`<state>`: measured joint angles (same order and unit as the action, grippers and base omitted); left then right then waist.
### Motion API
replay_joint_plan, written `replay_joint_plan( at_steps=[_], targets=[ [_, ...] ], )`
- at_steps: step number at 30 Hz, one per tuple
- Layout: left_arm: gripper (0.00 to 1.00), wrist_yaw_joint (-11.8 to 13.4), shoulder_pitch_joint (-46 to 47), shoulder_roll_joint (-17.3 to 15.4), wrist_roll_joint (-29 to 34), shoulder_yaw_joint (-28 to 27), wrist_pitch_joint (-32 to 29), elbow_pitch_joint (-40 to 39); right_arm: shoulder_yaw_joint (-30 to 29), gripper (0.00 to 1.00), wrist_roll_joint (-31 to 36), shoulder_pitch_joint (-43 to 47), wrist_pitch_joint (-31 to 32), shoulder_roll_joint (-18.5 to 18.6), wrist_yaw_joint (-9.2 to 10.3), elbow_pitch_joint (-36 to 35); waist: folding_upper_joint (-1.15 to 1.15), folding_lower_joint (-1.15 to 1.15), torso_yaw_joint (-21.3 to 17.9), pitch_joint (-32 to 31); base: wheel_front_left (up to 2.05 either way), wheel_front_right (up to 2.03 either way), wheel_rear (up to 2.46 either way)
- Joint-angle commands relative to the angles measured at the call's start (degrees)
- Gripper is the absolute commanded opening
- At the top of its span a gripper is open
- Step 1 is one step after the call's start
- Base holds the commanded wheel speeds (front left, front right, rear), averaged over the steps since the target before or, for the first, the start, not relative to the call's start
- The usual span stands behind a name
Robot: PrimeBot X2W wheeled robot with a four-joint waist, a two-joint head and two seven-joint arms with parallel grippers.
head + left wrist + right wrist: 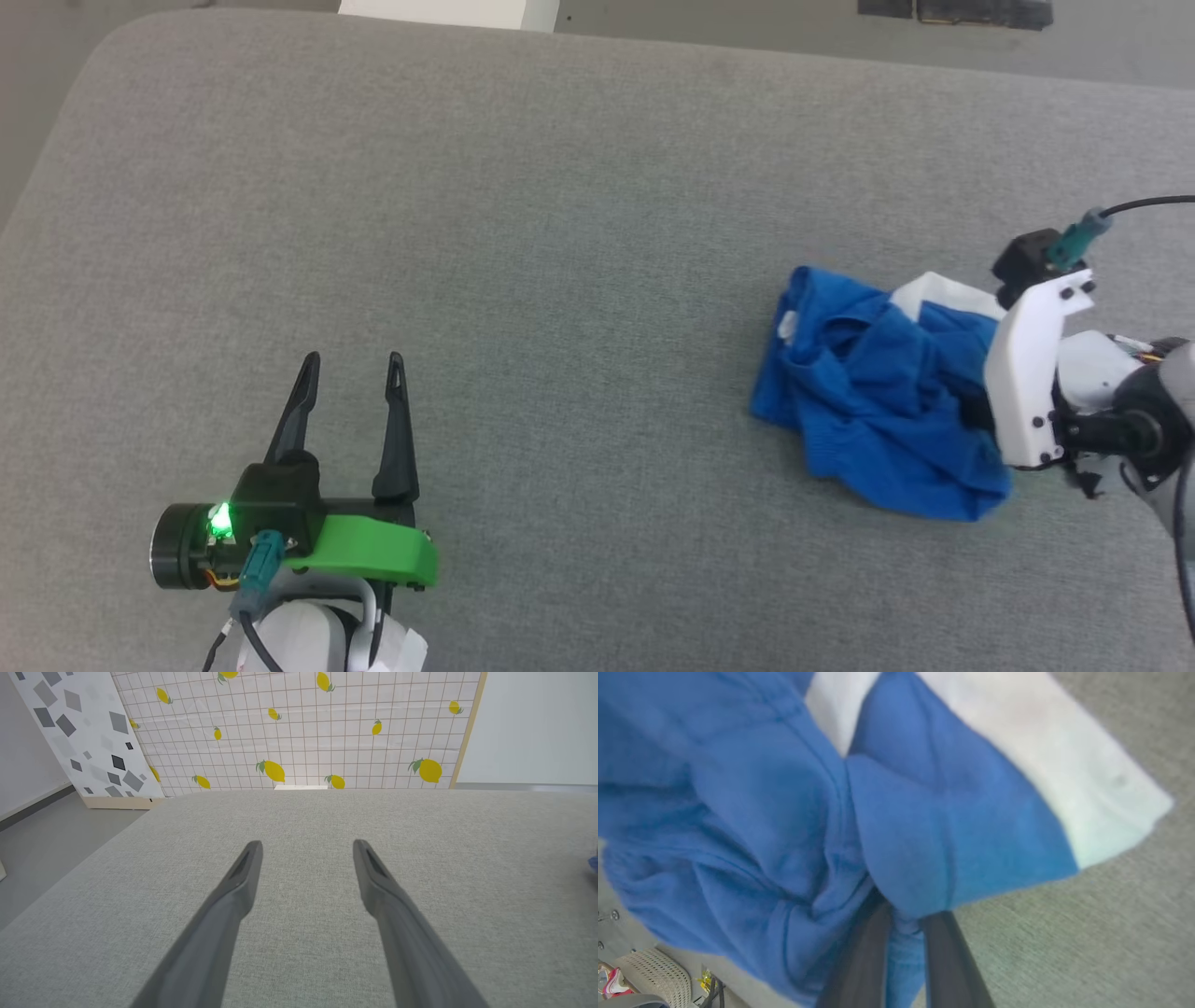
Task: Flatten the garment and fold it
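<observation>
Surface: a broad pad (pixel 560 233) of grey woven cloth, fine-grained and matte, with a rounded corner at 10 o'clock of the head view.
Lemon panel: a flat board (pixel 299 728) stood beyond the pad's far edge, at 12 o'clock of the left wrist view, with a pale thin-lined grid and scattered yellow lemons.
Speckled panel: a white sheet (pixel 88 737) leaned at 10 o'clock of that view, dotted with grey and black angular chips.
Floor: smooth grey (pixel 42 830), at 9 o'clock of the same view.
Garment: soft bright blue knit (pixel 878 411), crumpled into a loose heap of folds on the pad at 3 o'clock of the head view.
White stripe: a broad band (pixel 1045 765) along one blue edge, at 2 o'clock of the right wrist view.
Right gripper: its dark fingers (pixel 903 933) sat close together, pinching a fold of the garment, with blue fabric draped over the tips.
White bracket: hard plastic (pixel 1027 373) touching the heap's 3 o'clock side.
Left gripper: long tapered fingers spread wide (pixel 353 359), over bare pad at 7 o'clock of the head view, well apart from the garment.
Green guard: a curved glossy plastic piece (pixel 373 551) at the base of the left gripper.
Basket: pale woven lattice (pixel 658 975) at 8 o'clock of the right wrist view.
</observation>
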<state>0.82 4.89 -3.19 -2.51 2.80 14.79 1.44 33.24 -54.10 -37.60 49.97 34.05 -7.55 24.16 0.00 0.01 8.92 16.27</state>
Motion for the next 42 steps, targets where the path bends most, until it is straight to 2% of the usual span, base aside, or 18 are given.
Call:
replay_joint_plan(
  at_steps=[1,6,13,20,24,27,31,40,42],
  targets=[
    [1.0,0.3,-0.2,0.3,0.1,-0.1,0.2,0.1,1.7,0.0,-1.4,-0.4,-1.1,-0.9,0.06,-1.4,0.0,-0.01,-2.5,-2.1,0.0,0.0,0.0],
    [1.0,0.4,-1.6,0.3,0.2,-1.2,0.2,-0.3,4.8,0.0,-3.4,-2.8,-2.5,2.0,0.06,-7.2,0.0,-0.01,-6.8,-3.2,0.0,0.0,0.0],
    [1.0,-0.2,-1.4,0.1,0.6,-2.1,0.2,-1.5,9.0,0.0,-1.4,-7.2,-3.4,10.5,0.06,-13.9,0.0,-0.01,-15.3,-0.1,0.0,0.0,0.0],
    [1.0,-0.7,0.7,-1.5,1.5,-3.2,0.2,-3.7,10.4,0.0,1.2,-9.5,-4.3,18.8,0.06,-13.9,0.0,-0.01,-22.8,5.2,0.0,0.0,0.0],
    [1.0,-1.1,1.8,-2.9,1.9,-3.8,0.2,-5.2,10.4,0.0,3.7,-10.6,-5.7,21.4,0.06,-10.8,0.0,-0.01,-25.8,8.5,0.0,0.0,0.0],
    [1.0,-1.2,2.6,-3.8,2.3,-4.1,0.2,-6.3,9.7,0.0,4.9,-11.5,-7.2,21.5,0.06,-7.2,0.0,-0.01,-27.2,11.0,0.0,0.0,0.0],
    [1.0,-1.5,3.8,-5.3,2.8,-4.1,0.2,-7.8,7.8,0.0,7.3,-13.3,-11.0,19.6,0.06,-1.3,0.0,-0.01,-27.9,14.5,0.0,0.0,0.0],
    [1.0,-1.5,6.0,-7.7,3.6,-3.7,0.2,-11.8,4.3,0.0,15.5,-19.7,-17.7,15.7,0.06,14.2,0.0,-0.01,-26.2,20.3,0.0,0.0,0.0],
    [1.0,-1.3,6.2,-7.8,3.6,-3.6,0.2,-12.7,2.5,0.0,14.8,-20.4,-18.7,14.3,0.06,17.1,0.0,-0.01,-25.8,20.9,0.0,0.0,0.0]
  ],
)
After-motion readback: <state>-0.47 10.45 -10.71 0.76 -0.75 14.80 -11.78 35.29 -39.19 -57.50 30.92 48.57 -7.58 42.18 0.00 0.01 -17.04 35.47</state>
